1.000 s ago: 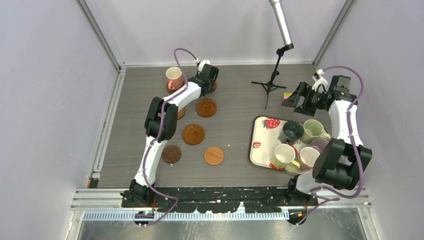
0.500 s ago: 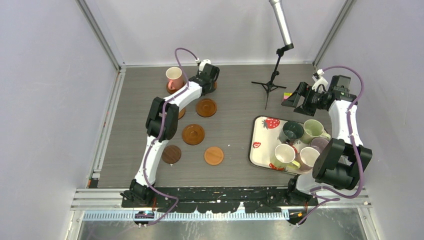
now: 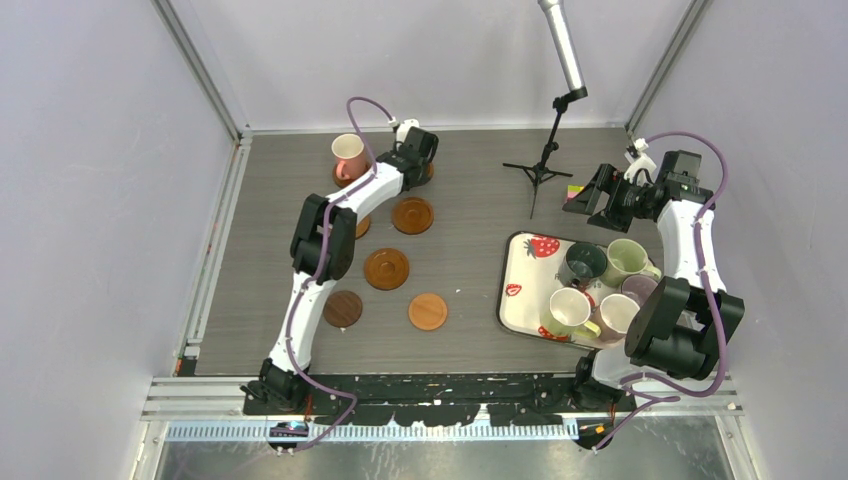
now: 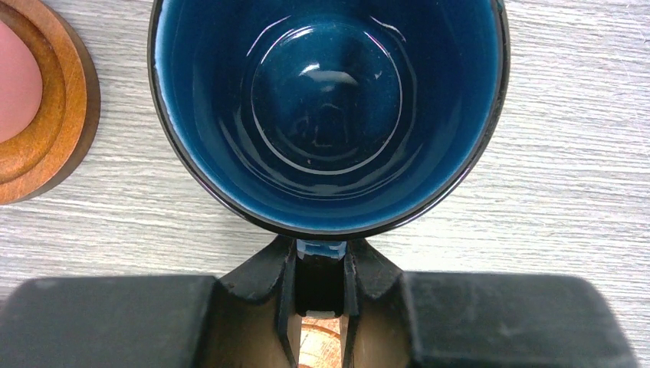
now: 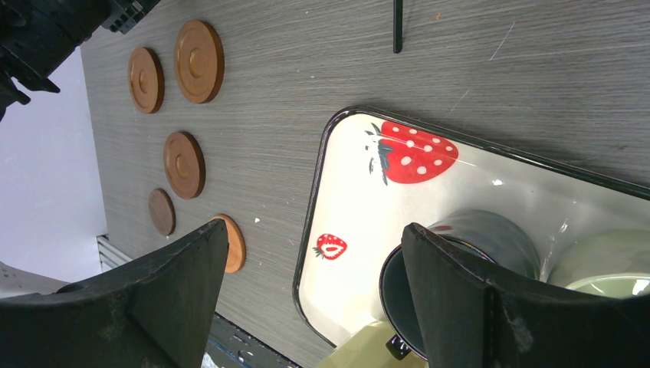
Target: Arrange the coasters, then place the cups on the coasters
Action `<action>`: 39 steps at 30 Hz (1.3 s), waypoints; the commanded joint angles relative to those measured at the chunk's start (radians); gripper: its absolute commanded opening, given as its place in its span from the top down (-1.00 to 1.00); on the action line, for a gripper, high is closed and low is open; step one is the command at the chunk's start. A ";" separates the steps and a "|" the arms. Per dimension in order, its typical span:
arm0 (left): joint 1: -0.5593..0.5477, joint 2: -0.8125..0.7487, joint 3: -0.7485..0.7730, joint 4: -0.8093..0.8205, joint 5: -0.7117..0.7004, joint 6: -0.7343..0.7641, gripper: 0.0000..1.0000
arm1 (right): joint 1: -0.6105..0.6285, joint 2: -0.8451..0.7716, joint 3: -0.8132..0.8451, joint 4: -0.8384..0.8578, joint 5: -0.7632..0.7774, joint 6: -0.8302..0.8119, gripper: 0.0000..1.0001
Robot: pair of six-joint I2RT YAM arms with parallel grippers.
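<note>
A dark blue cup (image 4: 326, 115) fills the left wrist view, upright and seen from above. My left gripper (image 4: 320, 259) is shut on its handle; in the top view the left gripper (image 3: 414, 150) hides this cup at the back of the table. A sliver of coaster (image 4: 320, 346) shows below the handle. Beside it a pink cup (image 3: 348, 154) stands on a coaster (image 4: 46, 115). Other coasters (image 3: 412, 215) (image 3: 386, 268) (image 3: 343, 308) (image 3: 428, 311) lie bare. My right gripper (image 3: 588, 198) (image 5: 314, 261) hangs open above the tray's far end, holding nothing.
A white strawberry-print tray (image 3: 520, 275) at the right carries a dark grey cup (image 3: 582, 262), a light green cup (image 3: 627, 260), a pale yellow cup (image 3: 570, 310), a cream-pink cup (image 3: 615, 315) and a purple cup (image 3: 640, 288). A black tripod stand (image 3: 545, 165) rises behind the tray.
</note>
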 commanded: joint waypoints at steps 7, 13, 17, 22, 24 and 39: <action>-0.014 -0.080 -0.016 -0.033 0.005 -0.023 0.95 | -0.003 -0.018 -0.002 0.037 -0.028 0.006 -0.75; -0.014 -0.055 0.013 -0.048 0.007 -0.013 0.64 | -0.003 -0.021 -0.005 0.037 -0.024 0.003 -0.75; -0.014 -0.052 0.017 -0.054 0.016 -0.015 0.31 | -0.002 -0.021 -0.003 0.037 -0.023 0.003 -0.76; -0.015 -0.067 0.018 -0.063 0.022 -0.017 0.08 | -0.003 -0.022 -0.002 0.036 -0.029 0.003 -0.75; -0.018 -0.074 0.018 -0.069 0.022 -0.015 -0.03 | -0.003 -0.024 -0.002 0.036 -0.032 0.003 -0.75; -0.052 -0.346 -0.120 0.003 0.145 0.325 -0.82 | 0.010 -0.079 0.112 -0.150 0.053 -0.132 -0.76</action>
